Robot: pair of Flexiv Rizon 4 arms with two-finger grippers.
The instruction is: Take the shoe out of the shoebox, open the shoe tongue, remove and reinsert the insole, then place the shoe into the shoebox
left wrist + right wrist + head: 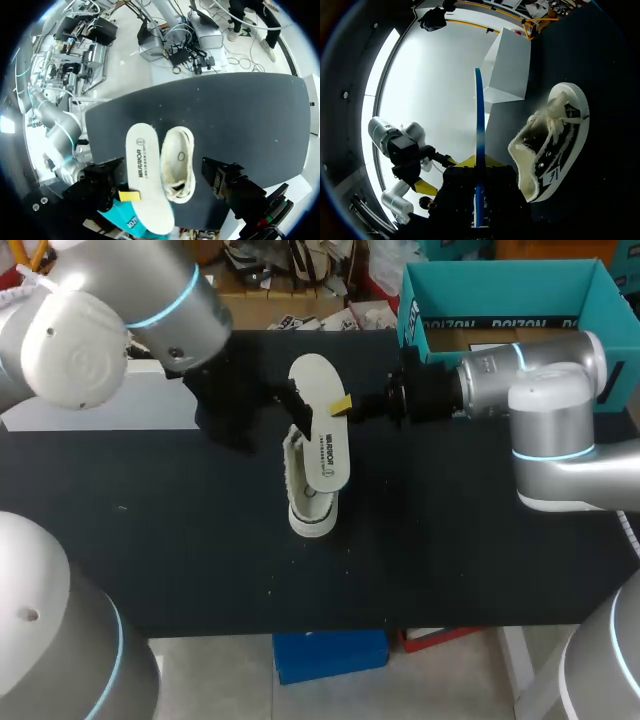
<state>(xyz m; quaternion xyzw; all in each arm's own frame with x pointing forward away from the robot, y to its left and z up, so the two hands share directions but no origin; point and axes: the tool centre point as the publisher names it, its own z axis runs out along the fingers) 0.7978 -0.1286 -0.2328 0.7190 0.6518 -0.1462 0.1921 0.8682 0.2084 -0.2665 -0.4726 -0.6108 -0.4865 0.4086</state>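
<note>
A dark shoe [312, 508] with a white sole and fleecy lining rests on the black table [450, 560] near its middle. The white insole [322, 430] hangs in the air just above and beside the shoe. My right gripper [345, 405] is shut on the insole's edge. In the right wrist view the insole [479, 125] stands edge-on between the fingers, with the shoe [552, 145] beside it. My left gripper [162, 170] is open, its black fingers [225, 180] spread on either side of the insole [145, 165] and the shoe [177, 162], touching neither. The teal shoebox [480, 285] stands at the back right.
A white box [110, 405] stands at the table's back left, behind my left arm; it also shows as the white box [512, 65] ahead of the right gripper. The table's front edge runs well below the shoe.
</note>
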